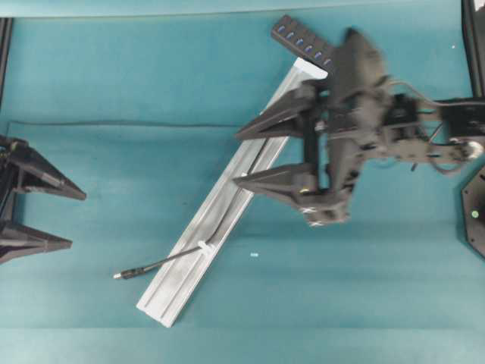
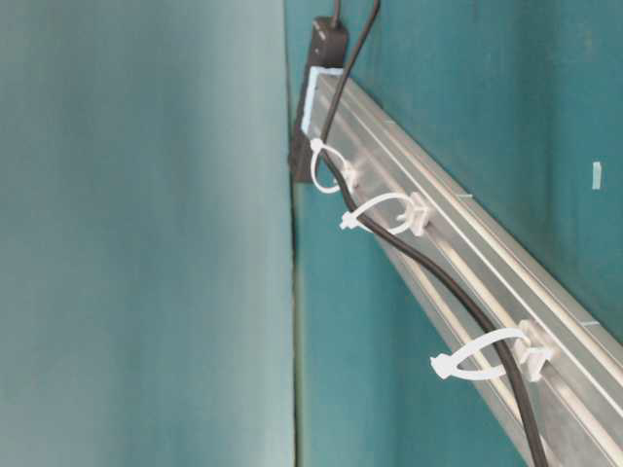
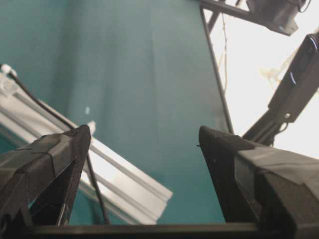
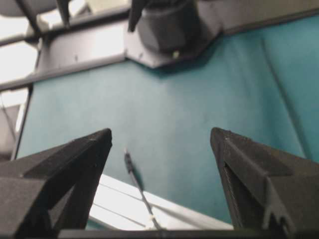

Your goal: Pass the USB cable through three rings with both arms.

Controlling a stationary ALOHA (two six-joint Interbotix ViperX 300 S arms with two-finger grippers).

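With the USB cable (image 1: 198,251) already lying along the rail (image 1: 227,199) through all three rings (image 2: 489,353), both arms' jaws spread wide and empty, the right gripper (image 1: 236,158) should lift straight off without snagging the cord.

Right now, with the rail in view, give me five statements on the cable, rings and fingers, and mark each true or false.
1. The USB cable runs through all three rings in the table-level view. True.
2. The right gripper is shut on the cable. False: its fingers stand wide apart, holding nothing.
3. The cable's plug lies on the teal table, off the rail. True.
4. The left gripper grips the plug. False: it is open and well clear of it.
5. The hub sits at the rail's far end. True.
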